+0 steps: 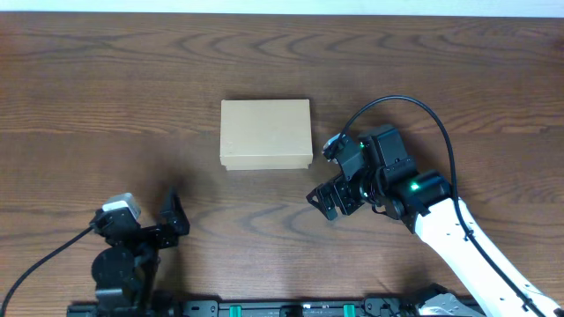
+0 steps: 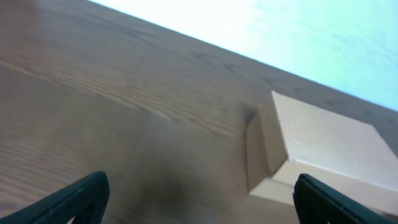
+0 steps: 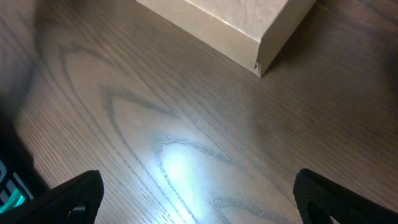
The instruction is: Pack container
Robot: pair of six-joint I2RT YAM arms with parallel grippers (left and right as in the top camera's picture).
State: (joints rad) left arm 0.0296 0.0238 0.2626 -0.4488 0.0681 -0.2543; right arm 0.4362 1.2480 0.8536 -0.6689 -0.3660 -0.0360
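**Pack container: status with lid shut, both jaws empty**

1. Desk. The wooden surface fills the overhead view. Apart from the container and my two arms, I see no loose items on it to load.

2. Container. It lies flat near the middle of the desk, a little toward the far edge, with its long sides parallel to that edge. Its lid is down and flush, and the contents are hidden.

3. Right gripper. It hangs just off the container's near-right corner without touching it. My right wrist view shows that corner ahead and bare wood below. The jaws are spread wide with nothing between them.

4. Left gripper. It sits well apart from the container, toward the near-left corner of the desk. My left wrist view shows the container's left end ahead. The jaws are likewise released and empty.

5. Step in hand (judgement). With the lid shut and no goods in sight, I read this as either the start, before opening, or the end, after closing. The pictures do not settle which.

6. Next move (judgement). If it is opening, I need one fingertip under the lid's free edge and the other gripper bracing the body, because a light carton will probably slide when pushed.
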